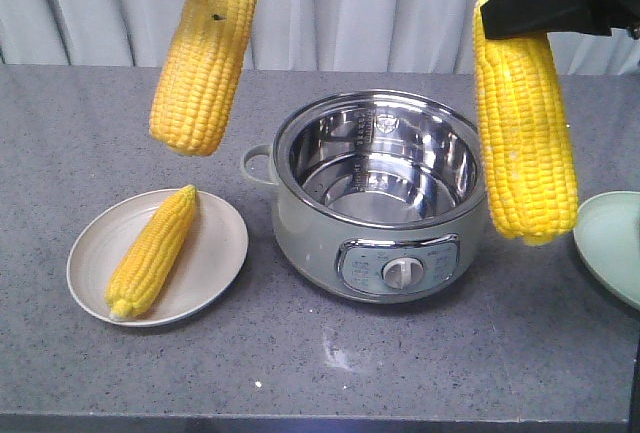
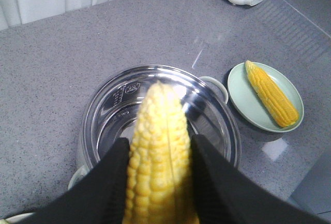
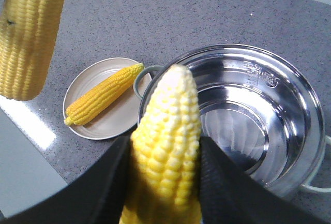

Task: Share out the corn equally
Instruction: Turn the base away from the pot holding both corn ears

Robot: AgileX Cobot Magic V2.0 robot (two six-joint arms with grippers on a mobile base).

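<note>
**Two cobs aloft, one resting on each plate**

Nearest: left gripper (image 2: 160, 144) clamped on left cob (image 1: 205, 58), black fingers (image 2: 111, 182) pressed to both flanks. Hanging lengthwise, slightly tilted, above the table (image 1: 330, 373) between beige plate (image 1: 215, 243) and pot (image 1: 300, 233). Right gripper (image 3: 165, 146) closed the same way round right cob (image 1: 522, 123), hung near-vertical in front of the pot's right rim and close to green plate (image 2: 238, 92).

Lower down and further back: beige plate at left carrying third cob (image 1: 153, 253), lying flat on a diagonal. Green plate at right carrying fourth cob (image 2: 272, 93), plain from the left wrist view. Pot between the plates, bare steel inside, no corn in it. Curtain (image 1: 350, 13) behind all.

Tally as things lie: one cob per plate, two in the air. Judged to be the carry step, with both cobs lifted clear and neither yet set down.

Next, most likely: left cob out over beige plate, right cob over green plate. Then a lowering and a tilt toward flat, then release. Calls for landing on the bare part of each plate, beside the resting cob and not on top, to avoid a roll-off. Aim: two per plate, an even split.
</note>
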